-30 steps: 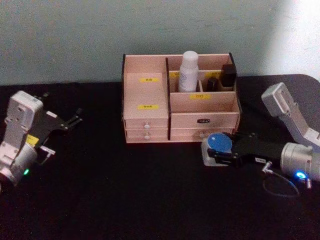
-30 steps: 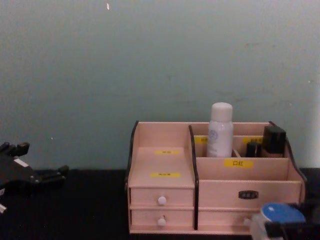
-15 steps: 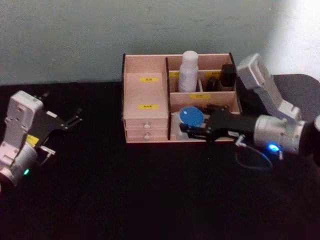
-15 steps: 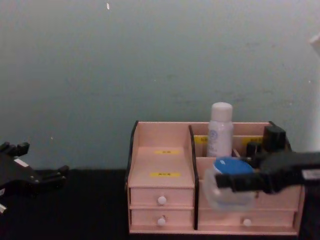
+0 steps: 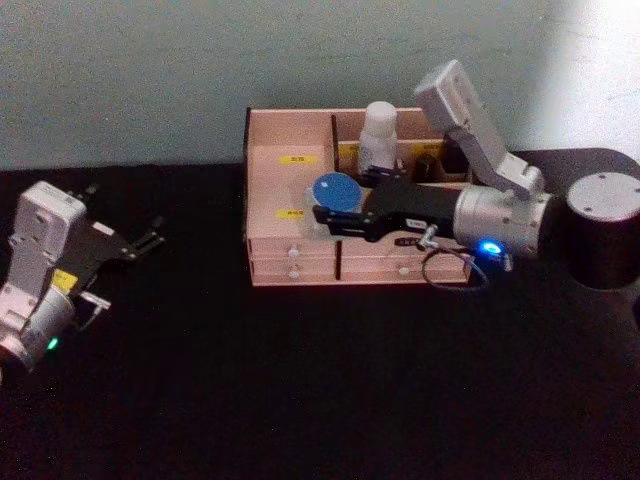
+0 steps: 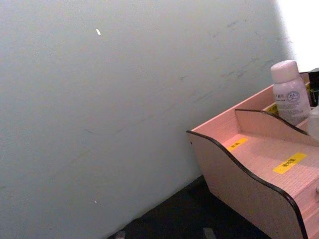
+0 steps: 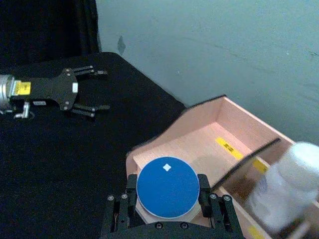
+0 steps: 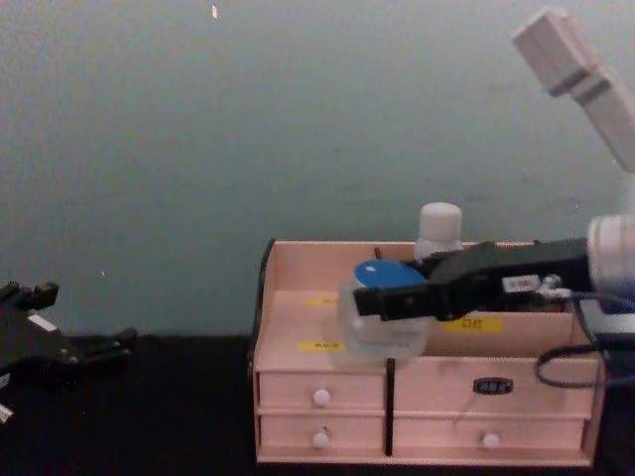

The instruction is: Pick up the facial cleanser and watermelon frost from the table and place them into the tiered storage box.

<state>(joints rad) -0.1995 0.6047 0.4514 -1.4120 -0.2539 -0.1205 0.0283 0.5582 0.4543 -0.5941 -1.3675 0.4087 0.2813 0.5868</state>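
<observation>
Blue-lidded watermelon frost [image 5: 334,194], clamped in the right end effector [image 5: 324,222], hangs over the tiered storage box [image 5: 290,250]; left end effector [image 5: 156,234] gapes.

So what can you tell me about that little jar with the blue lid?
The watermelon frost is a squat round jar, clear and plastic-looking, with a flat blue lid bearing a small white mark. It is upright, clamped on two sides by the black fingers of the right hand, over the front of the left stepped compartment of the tiered storage box. Whether its base rests on the wood cannot be told.
</observation>
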